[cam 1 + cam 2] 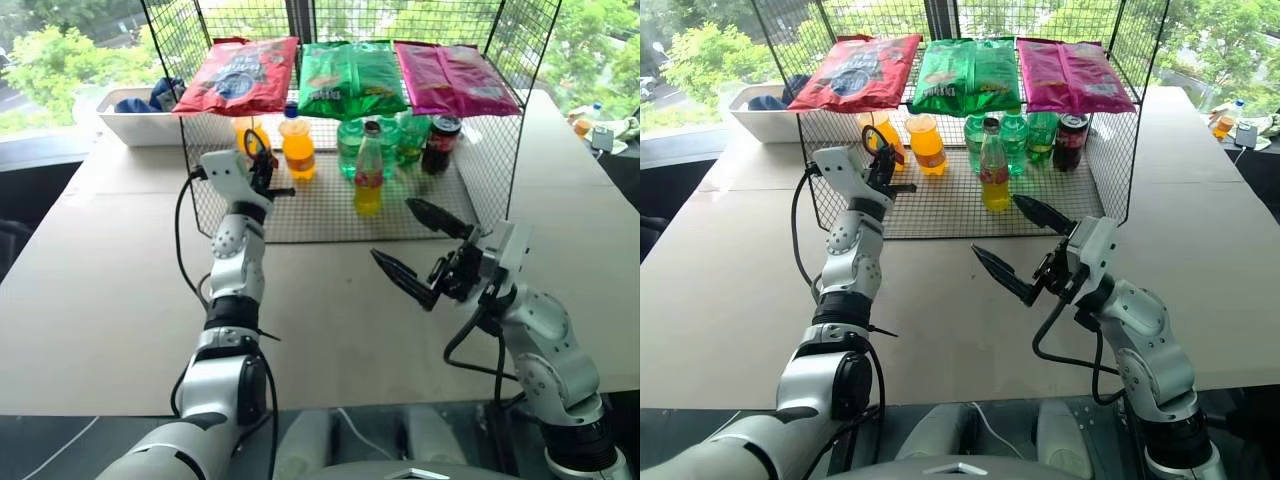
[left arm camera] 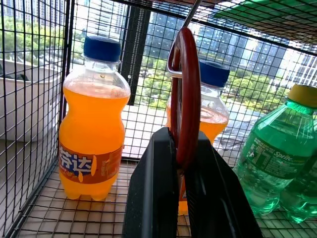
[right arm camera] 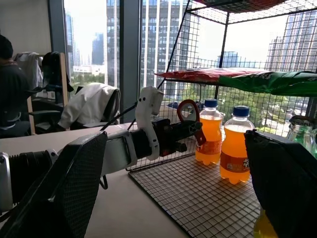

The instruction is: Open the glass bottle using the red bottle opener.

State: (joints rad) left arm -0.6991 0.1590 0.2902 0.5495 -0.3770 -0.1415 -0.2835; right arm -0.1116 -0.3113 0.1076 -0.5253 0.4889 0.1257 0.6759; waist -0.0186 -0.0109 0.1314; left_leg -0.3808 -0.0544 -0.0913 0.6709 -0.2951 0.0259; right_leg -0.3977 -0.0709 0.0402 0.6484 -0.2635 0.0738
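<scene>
The left gripper (image 2: 181,198) has its jaws clamped on the handle of the red bottle opener (image 2: 185,94), whose oval loop stands up above the fingertips, just in front of two orange bottles (image 2: 94,124) at the far left of the wire rack (image 1: 330,215). A thin metal hook or wire seems to pass through the top of the loop (it is hard to tell whether the opener is free of it). The right gripper (image 1: 420,250) hangs over the surface (image 1: 100,300) nearer the robot, jaws spread wide and holding nothing, pointed toward the rack.

The glass bottle (image 1: 368,170) stands upright on the rack floor, at the front and roughly in the middle, to the right of the opener and apart from it, with green bottles (image 1: 352,148) and a dark cola can (image 1: 441,143) just behind. Three snack bags (image 1: 350,75) lie across the rack's middle shelf.

Risks, as I judge them: if the loop is caught on that hook, pulling away could twist the opener in the grip or jerk the rack. The hold is on the short handle alone, so levering on the cap may let the opener slip or rotate. The bottle is slim and unsupported; unless the right gripper steadies it first, pressure at the cap could tip it into the bottles behind.
</scene>
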